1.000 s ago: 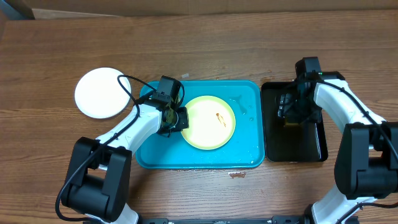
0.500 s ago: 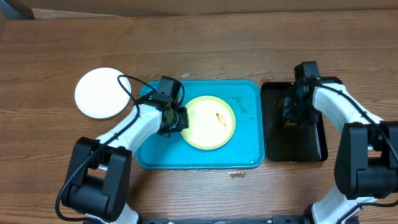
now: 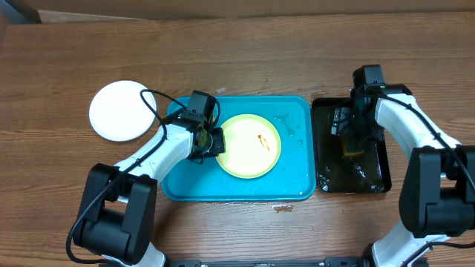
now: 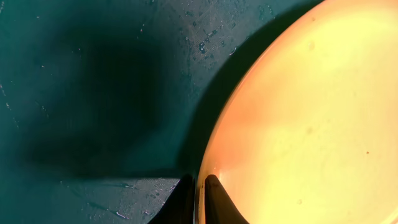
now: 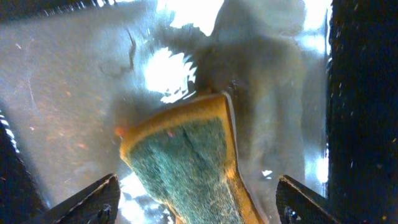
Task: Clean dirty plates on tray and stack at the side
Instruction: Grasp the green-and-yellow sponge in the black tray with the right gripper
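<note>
a white plate (image 3: 118, 110) sits on the table (image 3: 297, 44), at ten o'clock from the blue tray (image 3: 297, 185). inside that tray the left gripper (image 4: 200, 199) is pinched tight on the nine o'clock rim of the yellow-green plate (image 3: 249, 145). the right gripper (image 5: 199, 194) hangs spread wide around a sponge (image 5: 180, 155) in the wet black tray (image 3: 371, 182).
</note>
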{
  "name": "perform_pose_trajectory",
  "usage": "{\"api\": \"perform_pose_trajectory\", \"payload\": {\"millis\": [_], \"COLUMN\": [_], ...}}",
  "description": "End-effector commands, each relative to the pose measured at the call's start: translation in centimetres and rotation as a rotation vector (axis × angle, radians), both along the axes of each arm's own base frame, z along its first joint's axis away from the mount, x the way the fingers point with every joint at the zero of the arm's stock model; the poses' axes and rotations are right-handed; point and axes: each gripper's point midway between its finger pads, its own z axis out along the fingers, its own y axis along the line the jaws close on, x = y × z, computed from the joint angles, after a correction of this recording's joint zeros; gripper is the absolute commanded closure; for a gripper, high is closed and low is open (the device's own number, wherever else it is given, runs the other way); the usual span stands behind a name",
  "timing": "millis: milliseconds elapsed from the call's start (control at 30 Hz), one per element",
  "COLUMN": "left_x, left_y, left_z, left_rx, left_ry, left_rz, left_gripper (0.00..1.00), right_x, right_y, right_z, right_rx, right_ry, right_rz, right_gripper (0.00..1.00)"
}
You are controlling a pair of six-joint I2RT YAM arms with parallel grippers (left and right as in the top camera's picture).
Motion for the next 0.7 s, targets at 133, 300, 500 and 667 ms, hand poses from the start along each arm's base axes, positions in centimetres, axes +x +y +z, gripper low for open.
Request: {"api": "perform_pose_trajectory", "payload": {"millis": [133, 300, 500, 667], "left_x": [0.9, 0.9, 0.9, 0.9], "left_y": [-0.5, -0.5, -0.5, -0.5], "left_z": [1.2, 1.2, 1.2, 1.2], "left_rx": [-0.011, -0.011, -0.011, -0.009], "left_ry": [-0.037, -0.037, -0.037, -0.038], "left_rz": [-0.01, -0.01, -0.01, -0.01], "left_gripper": [0.9, 0.9, 0.9, 0.88], "right_x": [0.3, 0.6, 1.2, 0.6], "right_y": [-0.1, -0.1, -0.1, -0.1], "right_z": [-0.3, -1.6, -1.3, -1.2], "right_rx": [-0.005, -0.004, -0.002, -0.004], "right_ry": [-0.045, -0.088, -0.111, -0.078], "right_rz": [-0.001, -0.002, -0.002, -0.002], "right_gripper": [0.19, 0.78, 0.32, 0.52]}}
